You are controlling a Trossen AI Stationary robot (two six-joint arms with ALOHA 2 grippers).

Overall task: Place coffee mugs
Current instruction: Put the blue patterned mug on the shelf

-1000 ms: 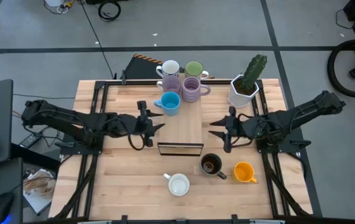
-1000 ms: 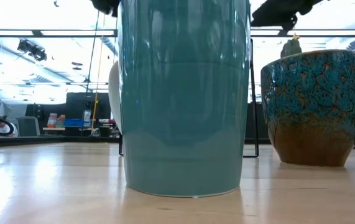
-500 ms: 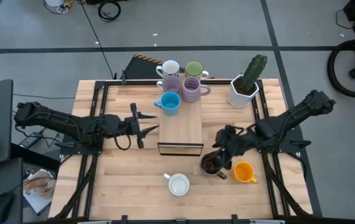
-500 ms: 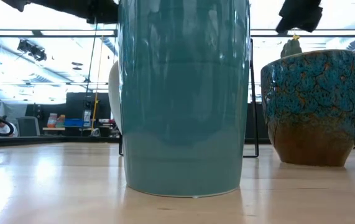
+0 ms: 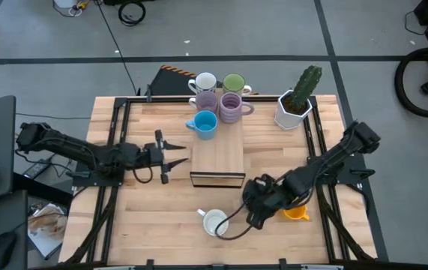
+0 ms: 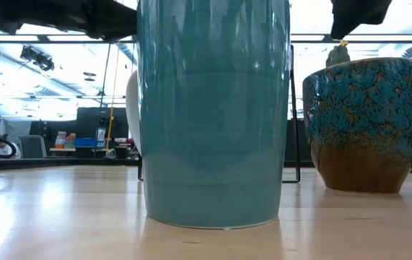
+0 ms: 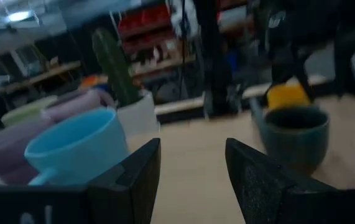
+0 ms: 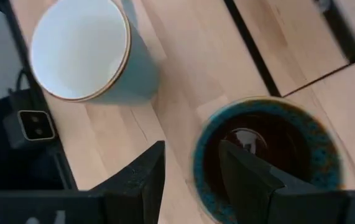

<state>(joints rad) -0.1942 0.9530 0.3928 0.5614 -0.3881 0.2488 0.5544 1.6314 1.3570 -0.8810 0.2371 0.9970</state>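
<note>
We see the right gripper (image 8: pixel 189 180) directly above the dark brown mug (image 8: pixel 265 163), fingers parted, straddling its near rim, gripping nothing. That mug sits on the table (image 5: pixel 146 217) just off the front of the wooden riser (image 5: pixel 218 154); white mug (image 5: pixel 215 223) close on one side, orange mug (image 5: pixel 297 212) on the other, mostly hidden under the arm. Left gripper (image 5: pixel 175 152) hovers beside the riser, fingers spread, empty. Blue mug (image 5: pixel 204 124), two lilac mugs (image 5: pixel 229 107), green mug (image 5: pixel 234 82) and another white one (image 5: pixel 204 82) cluster at the back, cactus pot (image 5: pixel 294 107) nearby.
</note>
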